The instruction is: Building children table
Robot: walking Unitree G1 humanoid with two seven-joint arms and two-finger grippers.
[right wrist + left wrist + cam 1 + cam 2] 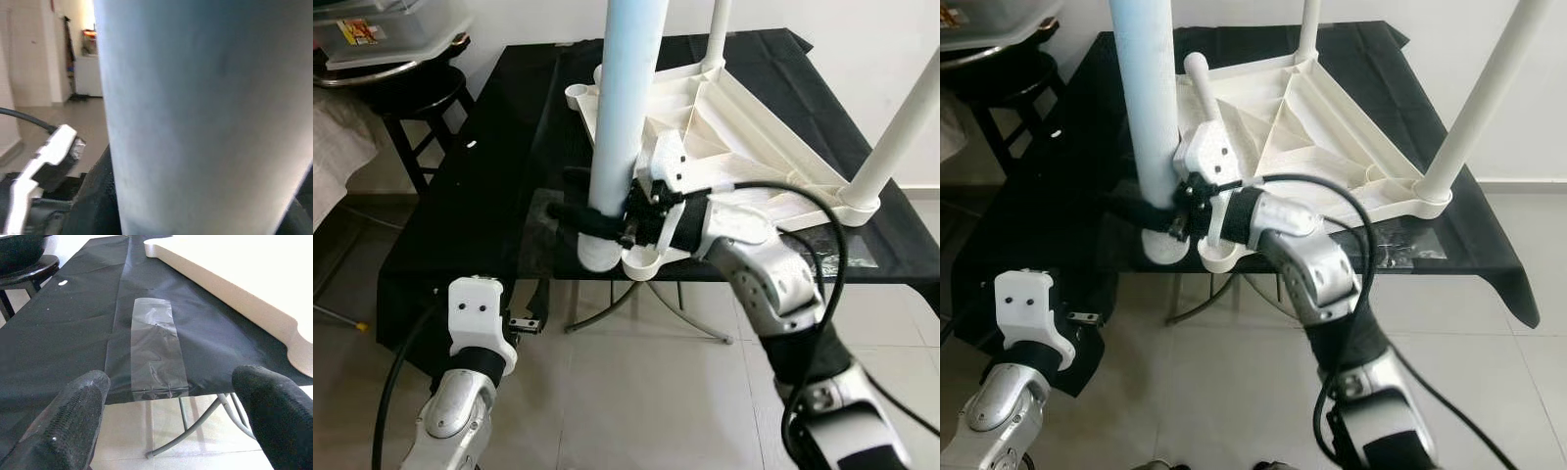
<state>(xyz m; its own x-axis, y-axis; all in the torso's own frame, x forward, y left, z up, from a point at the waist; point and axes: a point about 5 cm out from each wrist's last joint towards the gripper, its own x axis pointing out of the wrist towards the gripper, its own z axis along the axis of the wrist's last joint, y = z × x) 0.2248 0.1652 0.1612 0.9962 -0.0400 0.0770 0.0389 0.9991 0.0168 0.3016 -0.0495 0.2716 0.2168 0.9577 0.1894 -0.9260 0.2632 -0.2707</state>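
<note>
Nearest us, our right gripper clamps the pale-blue table leg, which stands upright, long axis vertical, at the near corner socket of the upturned white tabletop on the black-covered table. We should keep it plumb while seating it. Our left gripper hangs wide, empty.

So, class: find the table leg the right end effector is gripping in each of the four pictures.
Left eye: leg upright, centre, gripped low by the right end effector.
Right eye: leg left of centre.
Left wrist: I can't find it; black cloth and tabletop edge.
Right wrist: leg close up.
Shared landmark: white tabletop.
</note>
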